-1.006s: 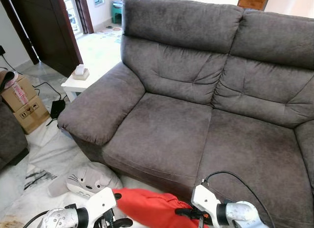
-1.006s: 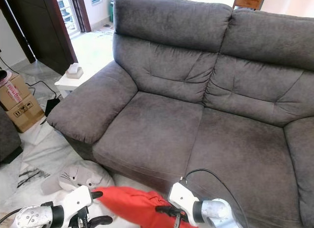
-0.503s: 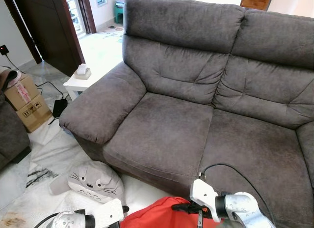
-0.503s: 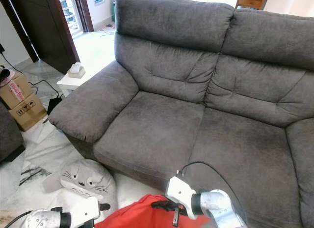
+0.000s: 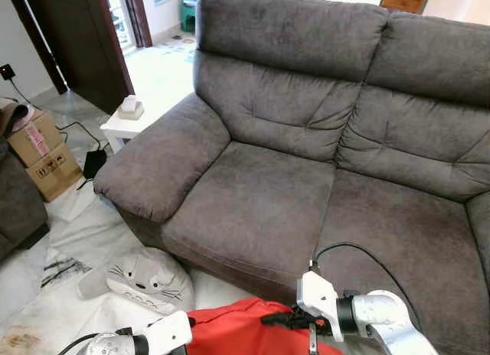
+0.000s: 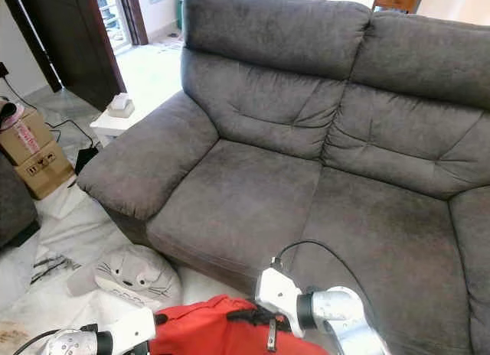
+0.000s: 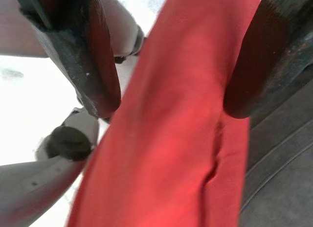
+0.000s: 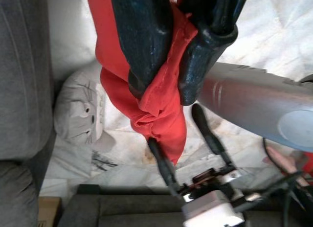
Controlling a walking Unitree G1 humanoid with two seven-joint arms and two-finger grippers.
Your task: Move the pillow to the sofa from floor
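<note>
Cardboard boxes (image 5: pixel 38 152) sit far left, contents hidden. Left gripper (image 7: pixel 171 90) has its fingers spread around the red pillow (image 5: pixel 245 332), which hangs crosswise in front of the grey sofa (image 5: pixel 306 179), above the floor. Right gripper (image 8: pixel 168 75) is clamped on the pillow's other end.

The sofa (image 5: pixel 321 164) spans the centre and right. At lower left, a plush cushion (image 5: pixel 142 277) lies on the floor (image 5: pixel 46 309) before it. The pillow (image 5: pixel 245 332) sits at bottom centre. Boxes (image 5: pixel 42 152) stand at far left.
</note>
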